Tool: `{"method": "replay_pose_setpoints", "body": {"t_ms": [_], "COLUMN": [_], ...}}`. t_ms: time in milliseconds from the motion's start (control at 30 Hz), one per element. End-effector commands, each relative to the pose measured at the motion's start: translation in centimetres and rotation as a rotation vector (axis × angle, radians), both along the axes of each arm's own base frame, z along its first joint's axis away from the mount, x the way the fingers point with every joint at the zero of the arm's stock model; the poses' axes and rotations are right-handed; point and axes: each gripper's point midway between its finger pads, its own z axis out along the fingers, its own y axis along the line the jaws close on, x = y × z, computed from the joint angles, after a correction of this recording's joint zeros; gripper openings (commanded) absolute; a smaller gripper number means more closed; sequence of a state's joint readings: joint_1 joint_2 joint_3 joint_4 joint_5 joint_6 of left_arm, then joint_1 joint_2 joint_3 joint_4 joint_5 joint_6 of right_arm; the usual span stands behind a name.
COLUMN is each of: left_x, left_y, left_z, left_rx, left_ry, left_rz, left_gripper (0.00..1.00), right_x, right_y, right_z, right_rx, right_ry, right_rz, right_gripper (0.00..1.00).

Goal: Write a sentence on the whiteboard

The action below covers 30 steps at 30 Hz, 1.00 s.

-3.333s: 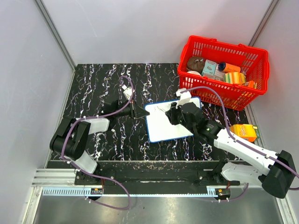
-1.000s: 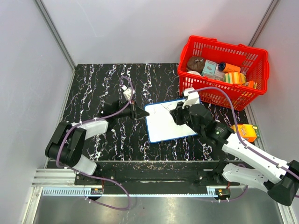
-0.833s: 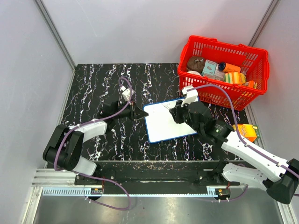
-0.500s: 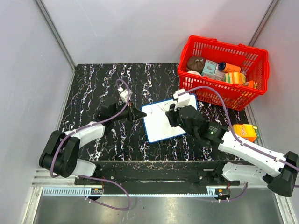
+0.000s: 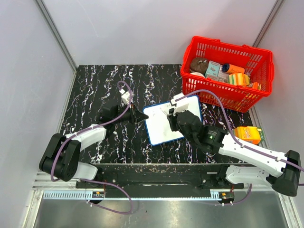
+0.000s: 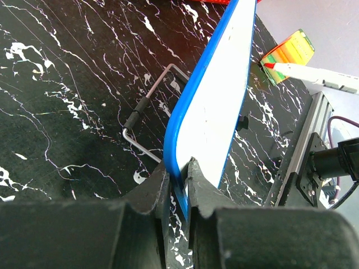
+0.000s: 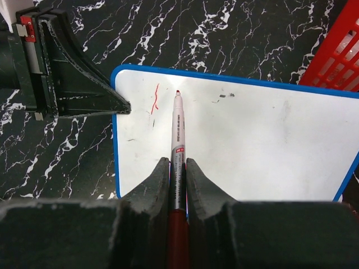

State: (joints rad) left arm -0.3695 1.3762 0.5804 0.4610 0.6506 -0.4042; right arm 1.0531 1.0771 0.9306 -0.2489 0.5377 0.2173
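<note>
Writing has barely begun. The left gripper [image 5: 139, 117] is clamped on the left rim of the whiteboard [image 5: 160, 127], a thin, glossy white sheet in a rounded blue frame. It sits mid-way across the black marbled surface [image 5: 95, 85], just near-left of the red mesh basket [image 5: 223, 97]. Of the sentence [image 7: 155, 96] only one short red stroke shows. The right gripper [image 7: 178, 166] pinches a slim white marker [image 7: 178, 131], its tip just right of that stroke. The next move likely calls for light pressure and small letters while the board is held steady.

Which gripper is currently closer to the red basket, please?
The right. The right gripper, holding the marker over the whiteboard, sits just left of and in front of the red basket; the left gripper clamps the whiteboard's left edge, farther away.
</note>
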Motion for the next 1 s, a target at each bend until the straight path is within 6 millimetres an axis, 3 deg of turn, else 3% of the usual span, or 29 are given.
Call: {"method": "replay_pose_setpoints", "body": {"t_ms": [0,300,567,967], "left_x": [2.9,2.9,2.9,2.8], "left_y": [2.3,2.2,2.2,2.1], "left_z": [-0.9,-0.8,-0.8,-0.8], "left_rx": [0.130,0.128,0.126,0.124], "left_ry": [-0.136,-0.137,-0.138,-0.138], "left_rz": [0.125,0.121,0.117,0.112], "left_gripper": [0.00,0.00,0.00,0.00], "right_x": [0.0,-0.7,-0.1,1.0], "right_y": [1.3,2.5,3.3,2.2], "right_z": [1.4,0.1,-0.4,-0.3], "right_rx": [0.081,0.122,0.123,0.115], "right_ry": [-0.012,0.036,0.037,0.015], "right_rz": [0.012,0.054,0.044,-0.046], "right_gripper": [0.00,0.00,0.00,0.00]}}
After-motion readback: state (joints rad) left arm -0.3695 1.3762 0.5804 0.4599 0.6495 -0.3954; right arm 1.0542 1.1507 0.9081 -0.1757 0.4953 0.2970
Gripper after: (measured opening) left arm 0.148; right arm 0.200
